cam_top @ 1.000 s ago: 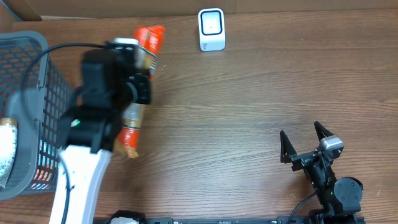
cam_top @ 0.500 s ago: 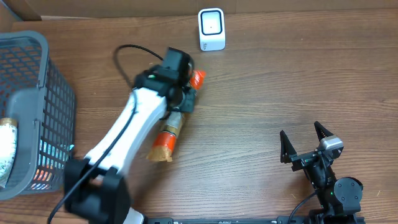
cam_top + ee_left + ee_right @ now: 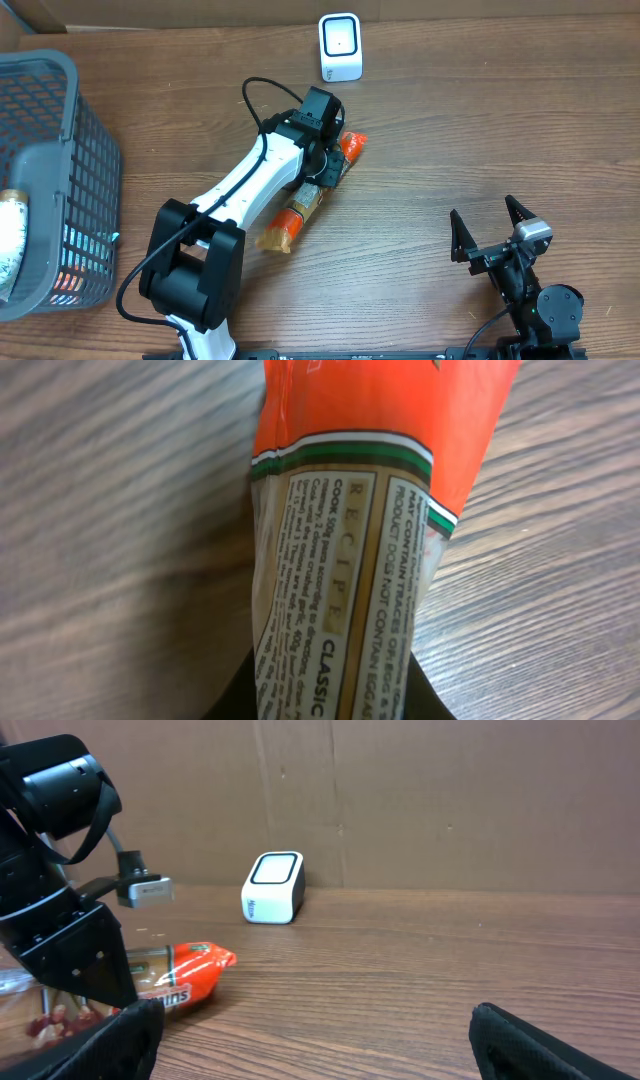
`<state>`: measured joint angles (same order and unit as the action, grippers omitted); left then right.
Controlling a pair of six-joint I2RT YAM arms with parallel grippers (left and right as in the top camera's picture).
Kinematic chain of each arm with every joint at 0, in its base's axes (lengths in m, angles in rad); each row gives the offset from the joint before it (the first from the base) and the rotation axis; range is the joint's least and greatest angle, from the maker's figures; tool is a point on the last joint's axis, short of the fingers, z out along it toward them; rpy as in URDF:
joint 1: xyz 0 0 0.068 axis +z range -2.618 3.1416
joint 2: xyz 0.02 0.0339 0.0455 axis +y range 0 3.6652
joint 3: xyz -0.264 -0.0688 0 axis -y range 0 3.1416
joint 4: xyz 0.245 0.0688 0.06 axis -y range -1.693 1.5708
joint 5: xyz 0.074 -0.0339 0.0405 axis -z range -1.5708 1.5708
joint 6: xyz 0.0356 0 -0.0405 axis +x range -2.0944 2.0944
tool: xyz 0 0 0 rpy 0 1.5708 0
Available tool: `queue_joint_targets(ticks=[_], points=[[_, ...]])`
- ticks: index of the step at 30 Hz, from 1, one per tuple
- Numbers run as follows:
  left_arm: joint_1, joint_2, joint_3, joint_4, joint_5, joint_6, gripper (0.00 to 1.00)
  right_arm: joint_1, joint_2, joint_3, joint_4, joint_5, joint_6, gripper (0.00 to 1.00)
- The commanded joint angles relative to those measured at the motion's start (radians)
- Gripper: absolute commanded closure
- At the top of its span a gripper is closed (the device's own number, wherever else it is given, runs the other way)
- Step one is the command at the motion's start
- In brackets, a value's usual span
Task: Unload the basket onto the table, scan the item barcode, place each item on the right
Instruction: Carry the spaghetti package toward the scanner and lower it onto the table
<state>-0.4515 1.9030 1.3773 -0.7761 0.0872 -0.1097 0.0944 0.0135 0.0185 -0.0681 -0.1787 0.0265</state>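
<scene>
Brown wood covers the table (image 3: 450, 150), and a cardboard wall (image 3: 400, 800) stands behind it. The left claw (image 3: 323, 168) pinches the packet (image 3: 297, 209) tight near its orange end. The packet lies slanted near the middle of the table, below the white scanner (image 3: 340, 46) and apart from it. The right claw (image 3: 492, 228) sits at the front right, wide open and holding nothing. A grey basket (image 3: 60, 120) stands at the left.
</scene>
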Motion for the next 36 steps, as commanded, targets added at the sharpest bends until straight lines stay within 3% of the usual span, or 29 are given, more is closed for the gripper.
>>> queue_joint_targets(ticks=[1,14,36], points=[[-0.007,-0.005,0.038,0.023,0.080,0.175,0.96,0.008,-0.011,-0.011,0.005,0.006,0.004,0.00],[-0.009,-0.005,0.038,0.038,0.265,0.625,0.96,0.008,-0.011,-0.011,0.005,0.006,0.004,0.00],[-0.055,0.041,0.038,0.097,0.294,0.624,0.96,0.008,-0.011,-0.011,0.005,0.006,0.004,0.00]])
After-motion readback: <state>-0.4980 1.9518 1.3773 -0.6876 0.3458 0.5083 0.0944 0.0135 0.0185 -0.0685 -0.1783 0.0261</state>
